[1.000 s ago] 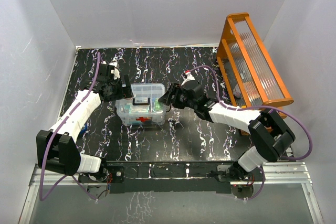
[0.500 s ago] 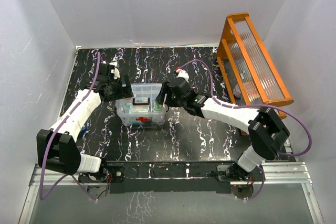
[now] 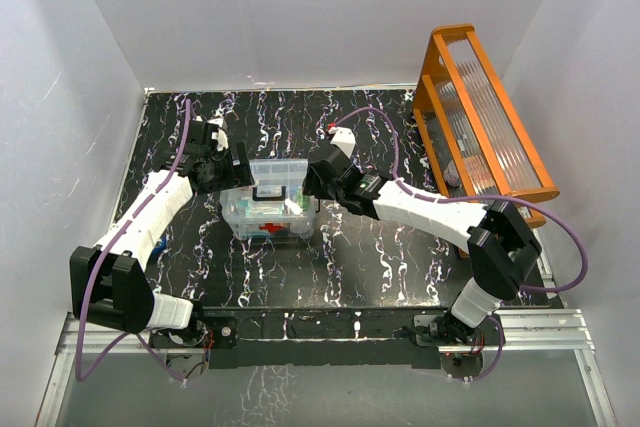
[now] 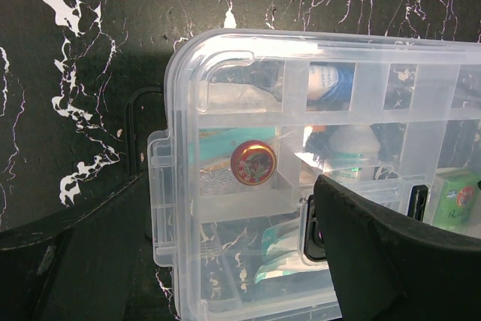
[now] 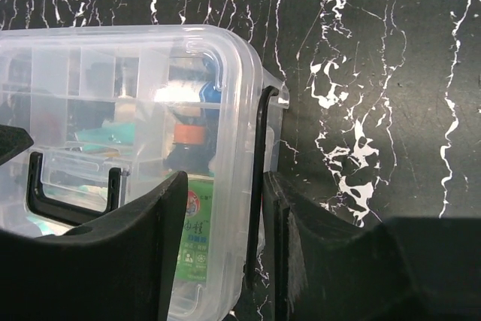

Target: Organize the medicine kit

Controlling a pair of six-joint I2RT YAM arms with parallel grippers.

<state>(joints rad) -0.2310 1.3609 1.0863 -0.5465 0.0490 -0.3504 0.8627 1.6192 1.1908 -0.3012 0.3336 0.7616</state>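
Observation:
The medicine kit point(image 3: 268, 209), a clear box with its clear lid on and a black handle point(image 3: 268, 190), sits mid-table. My left gripper point(image 3: 228, 169) stands open at its left end: in the left wrist view the gripper point(image 4: 229, 212) straddles that end, one finger point(image 4: 75, 261) outside the wall and the other point(image 4: 398, 253) over the lid point(image 4: 248, 95). My right gripper point(image 3: 313, 185) is at the kit's right end. In the right wrist view its jaws point(image 5: 224, 208) stand narrow around the lid's rim and a black latch point(image 5: 259, 155), with a small gap on the lid side.
A tall orange rack point(image 3: 485, 127) with ribbed clear panels stands at the right edge of the table. White walls close in the back and both sides. Through the lid I see a red round tin point(image 4: 253, 164) and a green packet point(image 5: 197, 231).
My right gripper has stayed at the kit's right end and its jaws have narrowed round the rim and latch. The left arm and the kit have not moved.

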